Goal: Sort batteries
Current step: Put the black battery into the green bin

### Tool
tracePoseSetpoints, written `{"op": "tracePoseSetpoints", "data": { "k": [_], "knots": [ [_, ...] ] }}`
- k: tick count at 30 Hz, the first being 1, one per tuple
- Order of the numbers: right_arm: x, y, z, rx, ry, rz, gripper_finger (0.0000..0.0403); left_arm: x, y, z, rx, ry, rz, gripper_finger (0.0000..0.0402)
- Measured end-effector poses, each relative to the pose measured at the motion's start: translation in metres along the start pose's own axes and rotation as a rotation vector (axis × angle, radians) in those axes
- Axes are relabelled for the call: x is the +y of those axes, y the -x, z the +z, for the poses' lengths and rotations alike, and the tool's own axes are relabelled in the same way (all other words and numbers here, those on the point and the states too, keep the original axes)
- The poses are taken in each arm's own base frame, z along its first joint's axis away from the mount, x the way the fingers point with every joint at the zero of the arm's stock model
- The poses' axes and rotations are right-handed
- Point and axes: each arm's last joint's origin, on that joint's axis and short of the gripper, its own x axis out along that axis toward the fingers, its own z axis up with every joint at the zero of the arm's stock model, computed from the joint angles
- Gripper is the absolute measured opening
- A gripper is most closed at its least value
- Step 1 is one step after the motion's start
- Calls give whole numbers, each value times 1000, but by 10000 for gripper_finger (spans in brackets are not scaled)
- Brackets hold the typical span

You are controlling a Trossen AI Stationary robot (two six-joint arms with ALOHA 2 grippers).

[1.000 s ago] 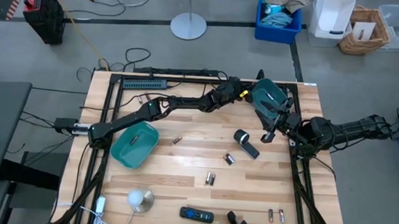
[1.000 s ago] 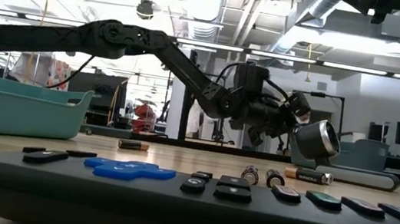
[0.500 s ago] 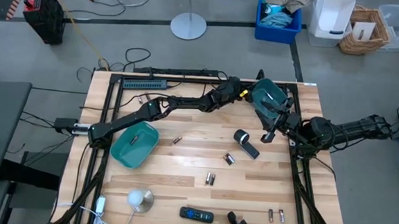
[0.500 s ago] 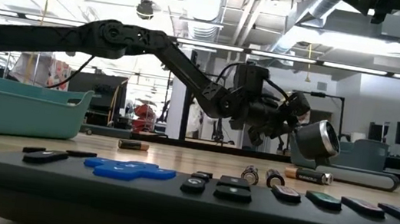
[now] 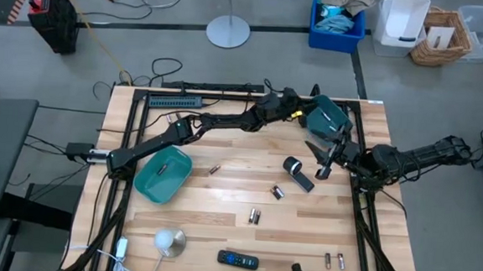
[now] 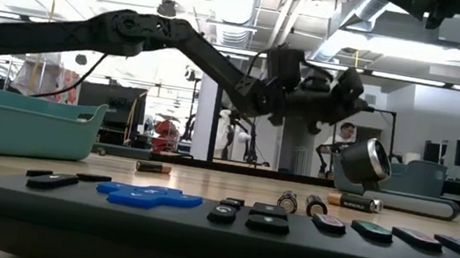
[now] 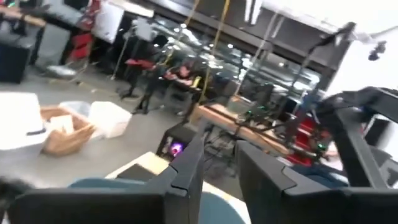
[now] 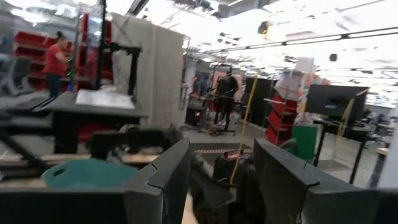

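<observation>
A: Where was the left dark two-finger pincer (image 5: 297, 114) seen, and how were its jaws held?

B: It was raised at the table's far edge, just beside the tilted teal plastic bin (image 5: 327, 117). A narrow gap was seen between its fingers (image 7: 186, 171), with nothing gripped.

A: And the right dark two-finger pincer (image 5: 317, 159)?

B: It was held released and empty, near the black cylinder with a white end (image 5: 292, 166).

A: The small metallic-ended cylindrical batteries (image 5: 254, 215)?

B: They were scattered on the wooden table (image 5: 219, 227), nearer the front than either pincer and well apart from both.
</observation>
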Motion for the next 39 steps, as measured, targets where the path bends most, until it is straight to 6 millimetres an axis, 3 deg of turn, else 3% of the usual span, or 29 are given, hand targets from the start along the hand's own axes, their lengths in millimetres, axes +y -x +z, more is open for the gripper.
{"op": "tracePoseSetpoints", "data": {
  "k": [6,12,17,22,28,35,39],
  "knots": [
    [6,4,-2,39,14,17,191,-31,-4,11,3,-77,-102,8],
    [11,8,-3,62,33,34,191,-56,-1,14,119,-215,-50,1],
    [12,9,-3,61,32,46,191,-85,20,44,300,-378,90,1],
    [12,8,-3,63,37,45,191,-98,76,77,411,-461,218,0],
    [12,8,-3,64,42,40,191,-97,166,131,397,-442,368,0],
    [10,7,-4,67,5,22,191,-101,266,156,344,-379,440,0],
    [13,-3,-8,99,-3,-1,191,-106,310,154,344,-359,430,0]
  ]
}}
